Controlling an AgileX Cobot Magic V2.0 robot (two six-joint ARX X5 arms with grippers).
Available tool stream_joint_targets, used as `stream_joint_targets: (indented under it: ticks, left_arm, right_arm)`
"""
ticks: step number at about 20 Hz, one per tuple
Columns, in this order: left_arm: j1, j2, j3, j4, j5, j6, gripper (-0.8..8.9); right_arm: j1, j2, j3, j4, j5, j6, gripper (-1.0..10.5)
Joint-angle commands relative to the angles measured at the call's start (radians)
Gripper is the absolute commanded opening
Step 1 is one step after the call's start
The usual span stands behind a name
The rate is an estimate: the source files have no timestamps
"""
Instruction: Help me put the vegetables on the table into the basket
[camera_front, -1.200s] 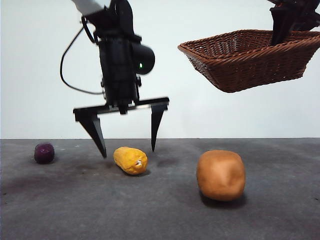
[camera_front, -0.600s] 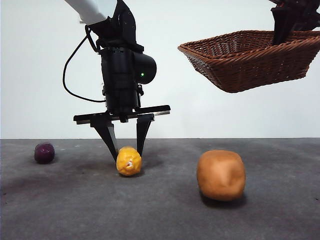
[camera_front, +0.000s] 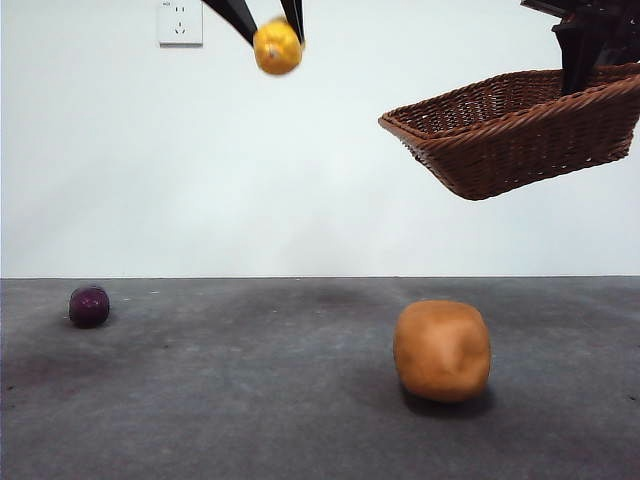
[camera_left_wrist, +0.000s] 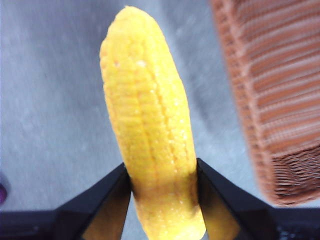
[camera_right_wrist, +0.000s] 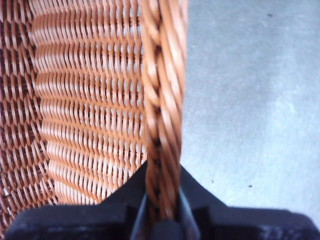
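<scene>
My left gripper (camera_front: 272, 20) is shut on the yellow corn cob (camera_front: 277, 47), held high above the table at the top of the front view; the left wrist view shows the cob (camera_left_wrist: 150, 125) pinched between both jaws, with the basket's side (camera_left_wrist: 280, 95) close by. The brown wicker basket (camera_front: 520, 130) hangs in the air at the upper right, tilted, with my right gripper (camera_front: 585, 50) shut on its braided rim (camera_right_wrist: 162, 100). On the dark grey table (camera_front: 250, 400) rest the small purple vegetable (camera_front: 89, 305) at far left and the orange-brown potato (camera_front: 442, 350) right of centre.
A white wall socket (camera_front: 180, 22) is on the back wall at upper left. Nothing else stands on the table.
My left gripper closed on the corn cob on the table and lifted it high, slightly rightward. The basket tilted and shifted a little to the right.
</scene>
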Motion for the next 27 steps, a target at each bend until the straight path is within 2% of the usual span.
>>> stream_joint_targets:
  ticks: [1, 4, 5, 8, 11, 12, 14, 15, 18, 21, 22, 23, 25, 27]
  left_arm:
    - [-0.027, -0.005, -0.009, 0.029, 0.005, 0.023, -0.09]
    - [-0.038, 0.019, -0.010, 0.055, 0.114, 0.006, -0.09]
    - [-0.040, 0.028, -0.010, 0.068, 0.132, -0.002, -0.09]
    - [-0.040, 0.056, -0.010, 0.096, 0.159, -0.023, -0.09]
    - [-0.040, 0.072, -0.010, 0.121, 0.197, -0.060, 0.02]
    - [-0.039, 0.078, -0.010, 0.112, 0.196, -0.069, 0.77]
    - [-0.035, 0.080, -0.010, 0.108, 0.180, -0.069, 4.04]
    - [-0.035, 0.080, -0.010, 0.113, 0.153, -0.073, 5.01]
    - [-0.033, 0.080, -0.010, 0.114, 0.104, -0.079, 5.12]
    - [-0.033, 0.073, -0.010, 0.105, 0.107, -0.070, 5.11]
    - [-0.034, 0.064, -0.010, 0.083, 0.109, -0.030, 5.11]
    - [-0.039, 0.052, -0.010, 0.043, 0.108, 0.035, 5.09]
    - [-0.053, 0.034, -0.010, -0.018, 0.080, 0.107, 5.07]
    - [-0.071, 0.005, -0.010, -0.018, 0.100, 0.108, 5.07]
  right_arm:
    - [0.056, -0.012, -0.001, 0.008, 0.024, 0.056, -0.1]
    - [0.150, -0.010, -0.001, 0.014, 0.053, 0.096, -0.1]
    - [0.177, -0.010, -0.001, 0.013, 0.033, 0.098, -0.1]
    - [0.229, -0.010, -0.001, -0.003, -0.099, 0.107, -0.1]
    - [0.272, -0.010, -0.001, -0.019, -0.097, 0.108, -0.1]
    - [0.278, -0.010, -0.001, -0.023, -0.097, 0.112, -0.1]
    - [0.287, -0.010, -0.001, -0.040, -0.085, 0.115, -0.1]
    - [0.291, -0.010, -0.001, -0.045, -0.077, 0.115, -0.1]
    - [0.290, -0.010, -0.001, -0.050, -0.036, 0.119, -0.1]
    - [0.287, -0.010, -0.001, -0.050, 0.007, 0.114, -0.1]
    - [0.283, -0.008, -0.001, -0.050, 0.036, 0.104, -0.1]
    - [0.264, -0.005, -0.001, -0.050, 0.042, 0.090, -0.1]
    - [0.216, 0.003, -0.001, -0.051, 0.043, 0.084, -0.1]
    - [0.158, 0.011, -0.001, -0.051, 0.042, 0.068, -0.1]
